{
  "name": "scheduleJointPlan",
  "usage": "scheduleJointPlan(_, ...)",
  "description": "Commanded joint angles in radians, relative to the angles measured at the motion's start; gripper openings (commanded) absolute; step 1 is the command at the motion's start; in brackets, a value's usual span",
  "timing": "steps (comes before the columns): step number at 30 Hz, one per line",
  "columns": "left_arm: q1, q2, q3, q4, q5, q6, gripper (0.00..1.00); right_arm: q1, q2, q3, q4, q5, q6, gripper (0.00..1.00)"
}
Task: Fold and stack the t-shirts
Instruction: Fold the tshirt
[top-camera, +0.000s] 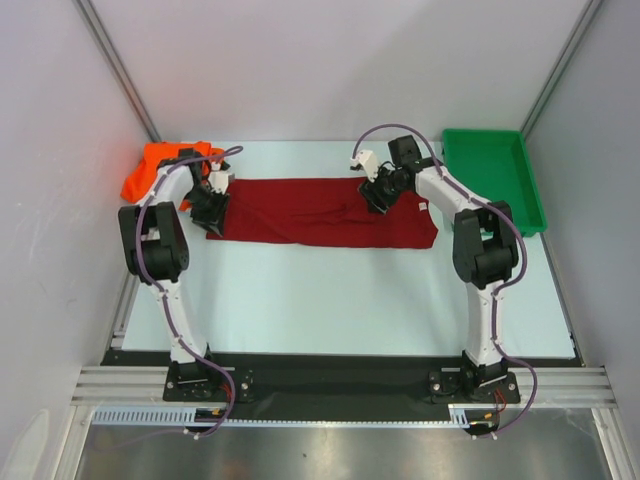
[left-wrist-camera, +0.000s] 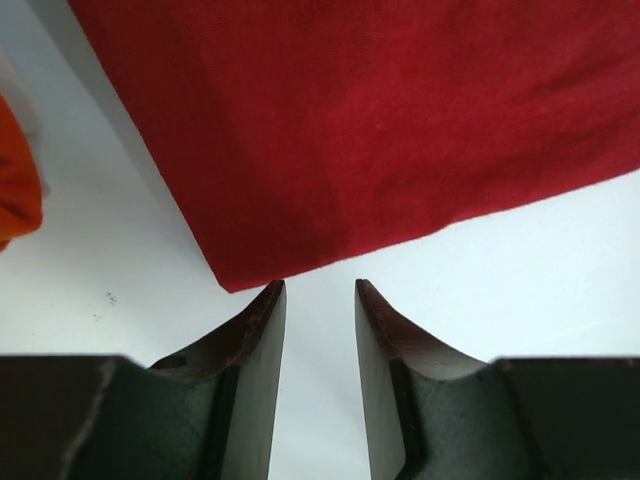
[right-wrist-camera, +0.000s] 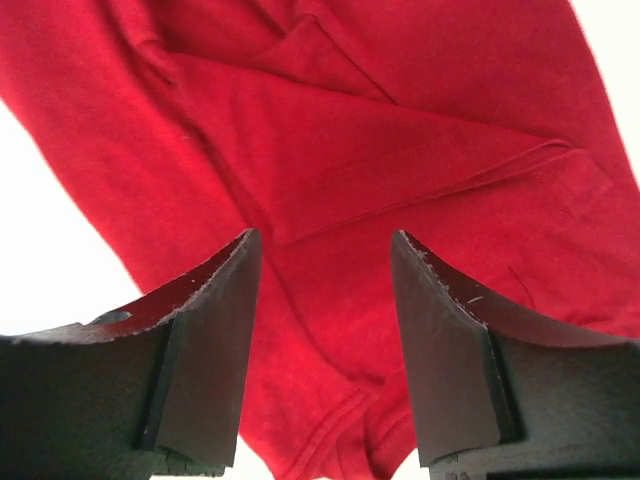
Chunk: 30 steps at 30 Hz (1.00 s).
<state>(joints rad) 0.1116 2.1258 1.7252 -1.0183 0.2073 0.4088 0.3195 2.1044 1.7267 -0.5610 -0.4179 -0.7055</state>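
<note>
Both arms extended, left gripper (left-wrist-camera: 319, 286) fingers (left-wrist-camera: 255, 330) apart, right gripper (right-wrist-camera: 324, 235) fingers (right-wrist-camera: 215, 300) apart

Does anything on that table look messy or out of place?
Only the orange t-shirt, bunched in a heap at the far left corner. The maroon t-shirt lies partly folded, with a few creases. Nothing looks torn or spilled.

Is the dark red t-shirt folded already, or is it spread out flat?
Partly folded: the dark red t-shirt lies as a long narrow band, with one layer of cloth turned over another in the right wrist view.
</note>
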Motion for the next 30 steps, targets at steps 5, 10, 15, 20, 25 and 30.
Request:
scheduleJointPlan(5,0.007,0.046,-0.01,0.032,-0.043,-0.021,0.33,-0.014,0.112,0.172,-0.115,-0.062,0.006,0.6)
scheduleJointPlan(10,0.011,0.062,-0.016,0.037,-0.051,-0.022,0.23,-0.016,0.118,0.166,-0.151,-0.09,-0.029,0.61)
scheduleJointPlan(15,0.011,0.063,-0.042,0.05,-0.065,-0.024,0.02,-0.017,0.121,0.151,-0.174,-0.099,-0.054,0.61)
scheduleJointPlan(20,0.011,0.042,-0.094,0.066,-0.069,-0.024,0.0,-0.017,0.131,0.146,-0.185,-0.102,-0.06,0.61)
scheduleJointPlan(25,0.011,-0.006,-0.159,0.081,-0.083,-0.021,0.01,-0.014,0.138,0.14,-0.189,-0.11,-0.06,0.62)
scheduleJointPlan(30,0.014,-0.035,-0.196,0.081,-0.083,-0.021,0.0,-0.008,0.146,0.136,-0.178,-0.113,-0.061,0.63)
